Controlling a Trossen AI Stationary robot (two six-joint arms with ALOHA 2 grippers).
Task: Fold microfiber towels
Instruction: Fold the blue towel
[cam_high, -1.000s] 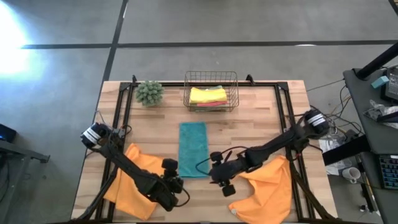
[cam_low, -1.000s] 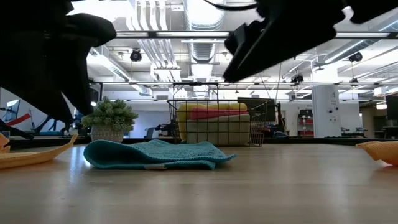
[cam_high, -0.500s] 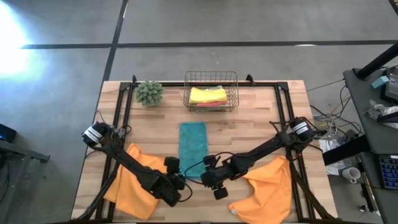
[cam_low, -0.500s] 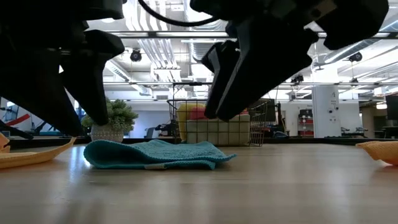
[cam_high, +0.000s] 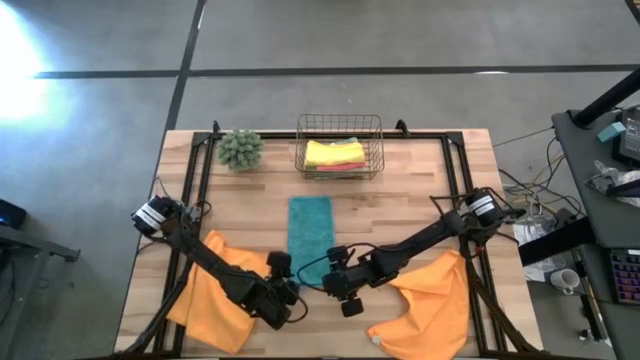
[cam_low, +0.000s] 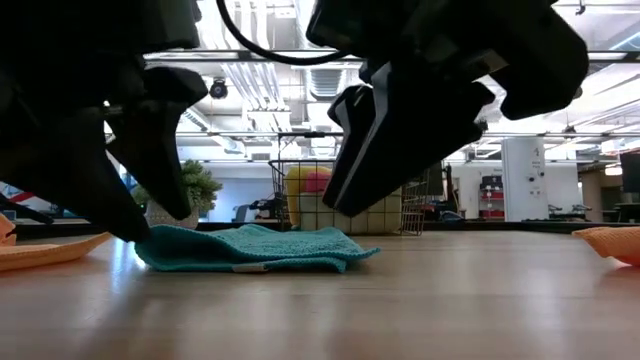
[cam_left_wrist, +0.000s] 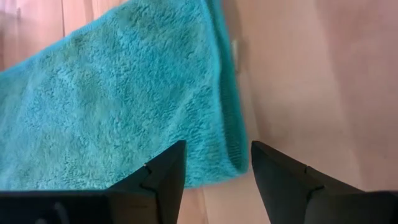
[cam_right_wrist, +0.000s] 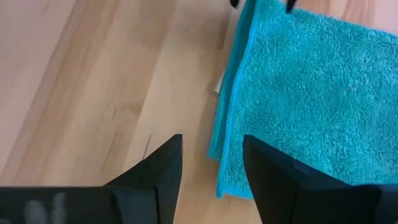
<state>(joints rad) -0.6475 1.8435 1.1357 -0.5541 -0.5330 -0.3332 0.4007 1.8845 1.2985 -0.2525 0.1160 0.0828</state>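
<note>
Fingers (cam_left_wrist: 163, 177) on my left gripper (cam_high: 287, 291) are standing apart with nothing between them, and I am seeing them poised over the near corner of the teal towel (cam_high: 310, 240), just above its folded edge. On the other side, the right gripper (cam_high: 331, 284) is sitting with its fingers (cam_right_wrist: 158, 174) spread as well, gripping nothing, and its tips are hanging over the opposite near corner of the same teal cloth. Both arms are reaching in toward the front middle of the table (cam_high: 400, 210) from the left and right sides, so the two grippers are facing each other close together at the towel's near end.

I am looking at the teal towel lying flat as a long folded rectangle in the centre of the table, running from near the grippers toward the wire basket (cam_high: 339, 146). From table height its layers are showing as a low, slightly rumpled stack. Inside the basket, a yellow towel (cam_high: 333, 152) is resting on a pink towel (cam_high: 340, 166), both folded.

Two orange towels are lying unfolded and crumpled, one (cam_high: 215, 290) under the left arm at the front left and one (cam_high: 430, 300) under the right arm at the front right. A fuzzy green plant ball (cam_high: 241, 148) is sitting at the back, left of the basket
</note>
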